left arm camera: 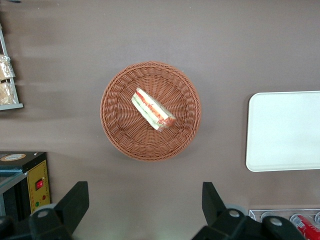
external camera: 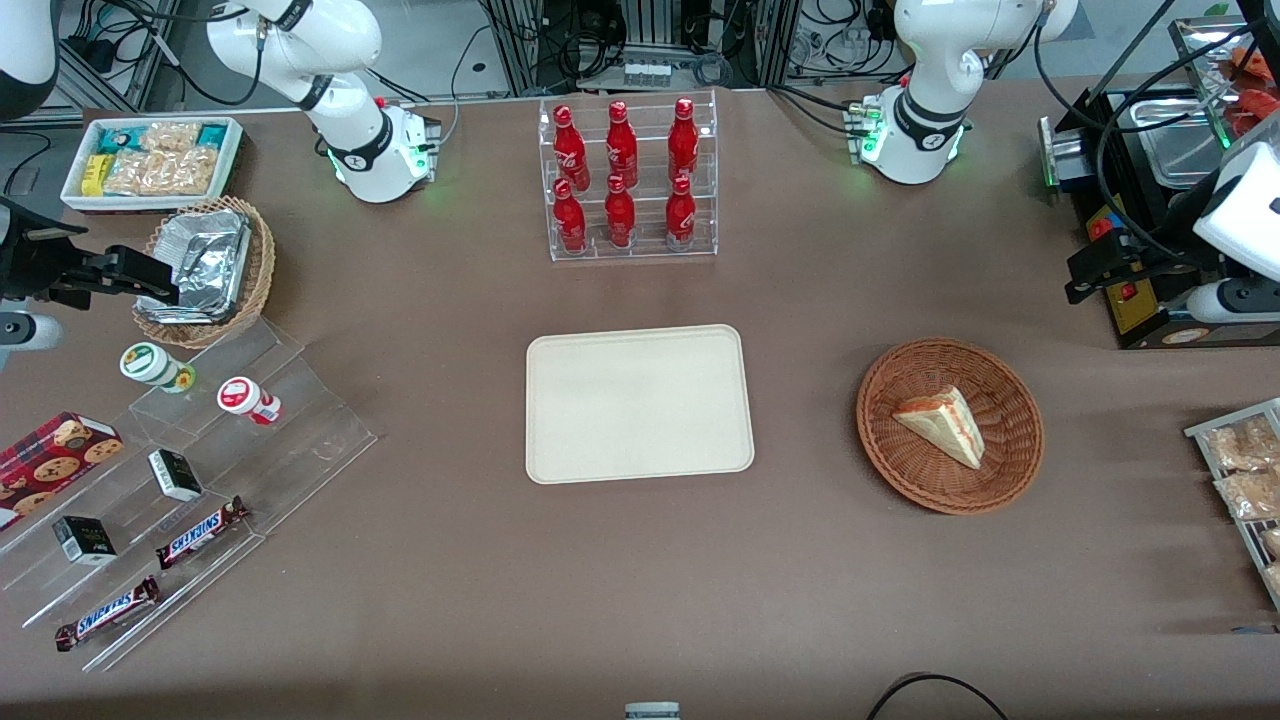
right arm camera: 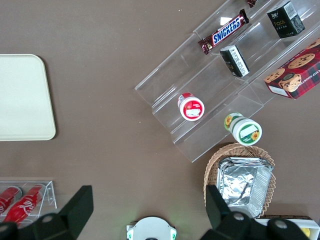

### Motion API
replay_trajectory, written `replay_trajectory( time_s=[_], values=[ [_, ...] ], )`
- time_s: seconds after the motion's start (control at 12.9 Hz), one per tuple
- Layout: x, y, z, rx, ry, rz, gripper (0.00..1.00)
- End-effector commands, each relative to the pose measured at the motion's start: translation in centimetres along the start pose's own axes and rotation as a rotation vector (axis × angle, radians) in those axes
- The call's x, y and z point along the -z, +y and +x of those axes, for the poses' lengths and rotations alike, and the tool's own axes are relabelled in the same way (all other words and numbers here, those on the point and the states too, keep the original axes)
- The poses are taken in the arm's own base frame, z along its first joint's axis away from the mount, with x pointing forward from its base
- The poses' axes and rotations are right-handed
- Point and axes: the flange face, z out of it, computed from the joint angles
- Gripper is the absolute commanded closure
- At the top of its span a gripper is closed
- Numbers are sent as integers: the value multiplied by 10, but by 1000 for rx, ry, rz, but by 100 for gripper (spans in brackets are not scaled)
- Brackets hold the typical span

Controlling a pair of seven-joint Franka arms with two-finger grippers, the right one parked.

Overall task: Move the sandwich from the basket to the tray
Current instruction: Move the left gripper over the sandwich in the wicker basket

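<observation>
Brown table (external camera: 640, 560) — cables, metal framing above

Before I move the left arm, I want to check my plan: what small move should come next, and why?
Probably lower the gripper toward the sandwich, shifting it over the basket's middle. The gripper is open and high above the table, not yet over the basket. The sandwich lies untouched in the basket, and the tray beside it holds nothing.
</observation>
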Motion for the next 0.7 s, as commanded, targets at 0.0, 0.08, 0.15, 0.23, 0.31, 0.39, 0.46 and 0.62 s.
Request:
replay_trajectory(
  time_s=[0.0,0.08,0.15,0.23,0.31,0.39,0.46,0.62],
  values=[
    [9,0,-5,-16,0,34,0],
    [7,1,-4,-16,-4,33,0],
    [2,2,-2,-18,-6,33,0],
    [-7,3,2,-18,-18,34,0],
    [-19,4,6,-18,-30,36,0],
    [-31,7,11,-17,-20,35,0],
    [-46,11,13,-19,-18,38,0],
    [-77,11,17,-13,-23,46,0]
  ],
)
